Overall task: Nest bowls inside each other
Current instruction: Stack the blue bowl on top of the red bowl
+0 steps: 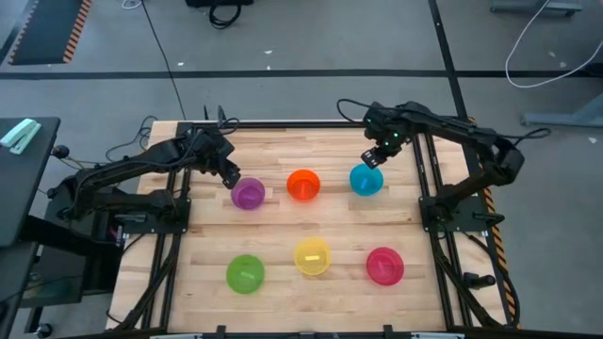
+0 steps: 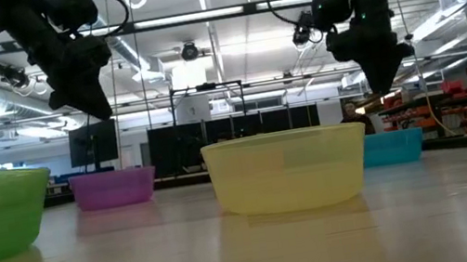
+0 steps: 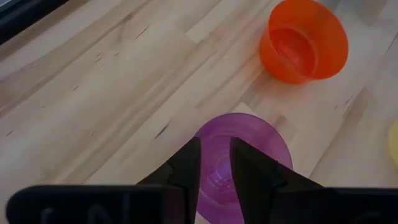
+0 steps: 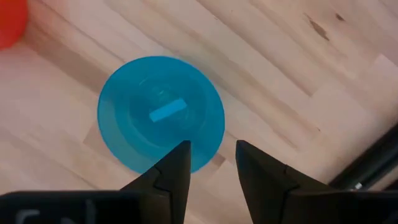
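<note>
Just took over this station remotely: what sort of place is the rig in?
Probably a lab or workshop hall. The wooden table stands on a bare grey floor with loose cables, and the low view shows ceiling strip lights and stocked shelving.

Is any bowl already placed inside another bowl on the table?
No: in the high view the purple bowl, orange bowl, blue bowl, green bowl, yellow bowl and pink-red bowl stand apart.

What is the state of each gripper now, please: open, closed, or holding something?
Left gripper: open, empty, above the purple bowl.
Right gripper: open, empty, above the edge of the blue bowl.
</note>
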